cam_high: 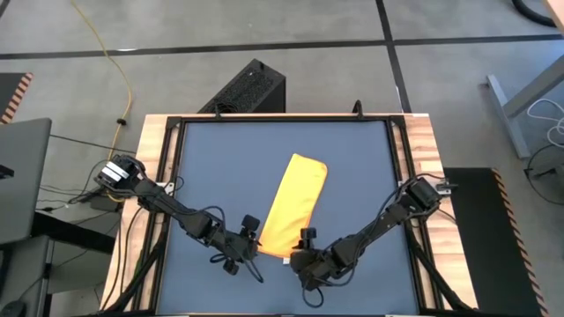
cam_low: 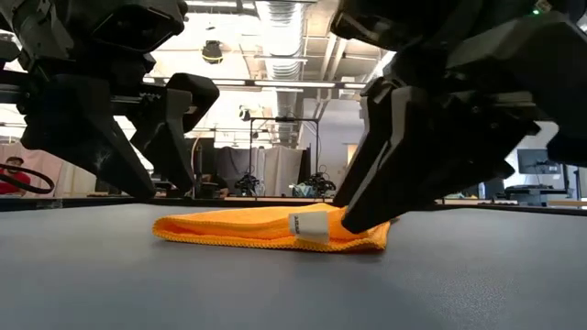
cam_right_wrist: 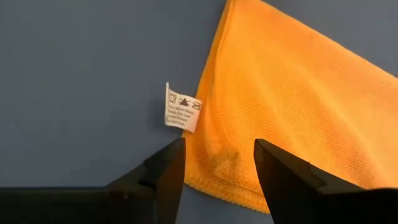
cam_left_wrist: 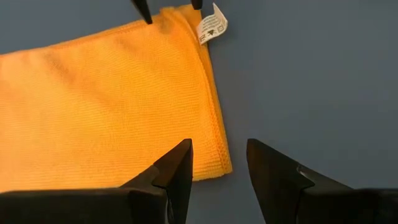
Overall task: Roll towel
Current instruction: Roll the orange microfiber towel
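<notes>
On table (cam_high: pixel 203 158), mid-front: towel (cam_high: pixel 293 204) folded into long flat strip, not yet rolled — whole roll left, by judgement. Left gripper (cam_high: pixel 250 236) and right gripper (cam_high: pixel 300 251) both spread open over near end, tag (cam_right_wrist: pixel 181 107) beside right one. Dark blue top; behind, workshop, ceiling lights.

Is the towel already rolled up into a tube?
No, in the high view the towel lies flat as a folded strip on the blue table, with no roll begun.
</notes>
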Action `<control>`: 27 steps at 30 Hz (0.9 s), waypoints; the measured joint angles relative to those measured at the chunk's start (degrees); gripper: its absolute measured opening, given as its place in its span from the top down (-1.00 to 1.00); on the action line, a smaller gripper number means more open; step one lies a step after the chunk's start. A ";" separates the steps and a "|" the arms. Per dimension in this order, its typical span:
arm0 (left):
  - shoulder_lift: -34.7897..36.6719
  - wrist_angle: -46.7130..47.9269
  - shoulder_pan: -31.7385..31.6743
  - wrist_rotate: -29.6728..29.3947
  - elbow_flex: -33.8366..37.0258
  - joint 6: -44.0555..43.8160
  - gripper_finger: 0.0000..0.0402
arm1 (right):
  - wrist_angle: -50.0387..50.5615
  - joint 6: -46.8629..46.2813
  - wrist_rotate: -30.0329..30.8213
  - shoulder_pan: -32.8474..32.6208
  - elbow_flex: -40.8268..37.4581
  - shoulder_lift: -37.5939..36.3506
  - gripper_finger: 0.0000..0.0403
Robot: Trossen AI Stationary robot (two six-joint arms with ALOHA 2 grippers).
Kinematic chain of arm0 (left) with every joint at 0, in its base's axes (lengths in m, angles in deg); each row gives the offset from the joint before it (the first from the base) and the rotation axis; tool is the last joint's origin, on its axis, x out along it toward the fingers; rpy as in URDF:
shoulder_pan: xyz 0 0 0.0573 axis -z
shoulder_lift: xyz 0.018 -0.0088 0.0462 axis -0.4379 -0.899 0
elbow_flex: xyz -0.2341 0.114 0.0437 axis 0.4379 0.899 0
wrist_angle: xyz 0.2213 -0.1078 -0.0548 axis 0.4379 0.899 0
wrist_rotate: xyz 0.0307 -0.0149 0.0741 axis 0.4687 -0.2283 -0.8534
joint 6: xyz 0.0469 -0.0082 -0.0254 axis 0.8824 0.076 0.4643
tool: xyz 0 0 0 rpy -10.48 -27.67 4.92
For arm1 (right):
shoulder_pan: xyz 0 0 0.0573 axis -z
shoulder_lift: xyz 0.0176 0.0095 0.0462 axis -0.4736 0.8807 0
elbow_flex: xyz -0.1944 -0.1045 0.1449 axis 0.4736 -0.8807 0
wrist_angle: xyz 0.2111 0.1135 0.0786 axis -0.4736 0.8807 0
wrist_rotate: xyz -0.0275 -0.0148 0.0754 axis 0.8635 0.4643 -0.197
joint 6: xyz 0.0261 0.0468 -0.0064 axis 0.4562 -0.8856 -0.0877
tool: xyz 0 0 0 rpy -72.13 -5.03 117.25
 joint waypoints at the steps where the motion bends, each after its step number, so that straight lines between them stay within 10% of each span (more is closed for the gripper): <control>1: 0.00 0.06 0.00 -0.01 0.00 -0.08 0.30 | 0.00 -0.61 -0.11 0.30 0.00 0.00 -0.06; 8: 0.00 0.36 0.00 0.01 0.00 -0.39 0.30 | -0.28 -1.35 -3.00 2.35 -0.02 0.00 0.13; 17: 0.00 0.62 0.00 0.03 0.00 -0.82 0.30 | 0.00 0.42 -8.64 1.77 -0.02 0.00 0.91; 27: 0.00 0.81 0.00 0.07 0.00 -2.64 0.30 | 1.92 -1.14 -8.63 1.65 -0.04 0.00 0.93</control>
